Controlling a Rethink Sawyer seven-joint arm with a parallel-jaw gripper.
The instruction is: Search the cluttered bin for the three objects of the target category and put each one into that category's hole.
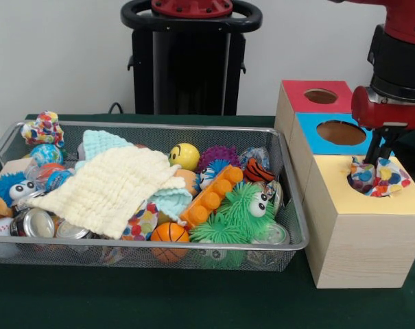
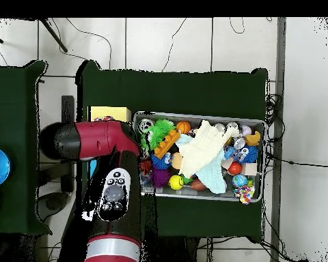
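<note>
My gripper (image 1: 374,156) hangs over the pale wooden box with the yellow top (image 1: 399,199) at the right. It is shut on a spotted cloth (image 1: 380,178) that sits bunched in the box's round hole and hides it. In the overhead view my arm covers the gripper, and only a strip of the yellow top (image 2: 106,112) shows. The wire-mesh bin (image 1: 193,245) (image 2: 197,116) lies to the left of the boxes. A second spotted cloth (image 1: 42,128) (image 2: 245,198) lies on the bin's far left corner. A spotted piece (image 1: 143,221) peeks from under the waffle cloth.
The blue-topped box (image 1: 306,130) and the red-topped box (image 1: 296,96) stand behind the yellow one. A pale-yellow waffle cloth (image 1: 111,185) and a mint-green cloth (image 1: 101,142) cover the bin's middle. Balls, cans (image 1: 32,223) and a green fuzzy toy (image 1: 238,214) fill the bin.
</note>
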